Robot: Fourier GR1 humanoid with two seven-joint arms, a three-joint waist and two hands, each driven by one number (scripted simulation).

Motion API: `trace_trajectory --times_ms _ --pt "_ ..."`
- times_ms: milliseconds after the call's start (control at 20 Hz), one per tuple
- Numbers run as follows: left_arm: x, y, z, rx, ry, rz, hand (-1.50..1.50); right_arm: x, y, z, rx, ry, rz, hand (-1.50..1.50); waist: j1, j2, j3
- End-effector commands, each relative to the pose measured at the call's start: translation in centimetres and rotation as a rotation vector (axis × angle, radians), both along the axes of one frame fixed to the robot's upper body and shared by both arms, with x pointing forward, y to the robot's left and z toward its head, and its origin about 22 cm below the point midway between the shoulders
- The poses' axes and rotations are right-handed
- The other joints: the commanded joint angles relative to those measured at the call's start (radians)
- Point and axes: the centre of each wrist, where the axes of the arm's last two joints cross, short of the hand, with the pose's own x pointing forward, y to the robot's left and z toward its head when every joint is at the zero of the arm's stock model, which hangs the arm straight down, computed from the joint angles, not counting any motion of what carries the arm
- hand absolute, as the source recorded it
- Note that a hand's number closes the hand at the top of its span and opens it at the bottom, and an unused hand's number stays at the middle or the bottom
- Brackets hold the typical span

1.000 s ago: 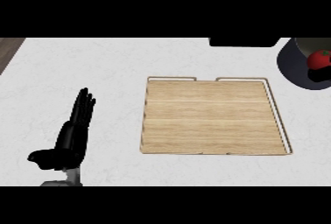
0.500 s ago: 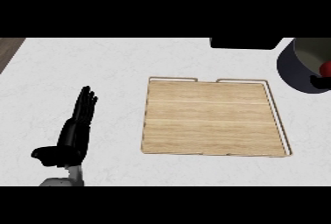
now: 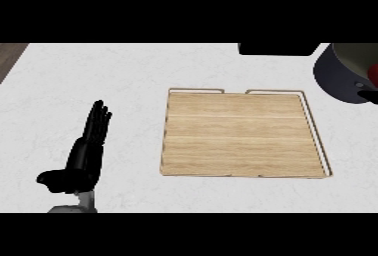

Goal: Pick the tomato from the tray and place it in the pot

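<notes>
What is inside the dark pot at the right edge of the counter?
Inside the dark round pot, a small red piece shows at the picture's right edge, probably the tomato. A black part crosses the rim there. The rest of the inside is cut off by the edge.

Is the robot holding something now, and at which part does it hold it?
The left hand holds nothing; its fingers are straight. At the right edge, something red, probably the tomato, shows at the pot; whether the right hand holds it cannot be told.

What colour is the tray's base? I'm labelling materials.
Light wood-grain tan, seen in the head view: tray.
</notes>
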Motion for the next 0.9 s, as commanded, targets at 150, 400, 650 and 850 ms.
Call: trace_trajectory --times_ms 150,400,650,850 --pt "-0.3 -0.5 0.0 -0.003 0.001 0.016 0.0 -2.0 -1.8 -1.9 0.217 -0.375 -0.074 -1.5 -0.002 0.012 0.016" --pt "0.5 -0.8 0.3 0.004 0.005 0.015 0.0 -4.7 -6.2 -0.7 0.275 -0.45 -0.115 -1.5 -0.002 0.013 0.015" --pt "0.1 0.5 0.3 -0.002 0.001 0.007 0.0 -6.8 -8.2 -1.3 0.273 -0.503 -0.124 -1.5 0.001 0.012 0.014" --pt "-0.2 0.3 0.5 0.008 0.009 0.015 0.0 -10.2 -10.4 -2.5 0.241 -0.549 -0.114 -1.5 -0.002 0.01 0.014"
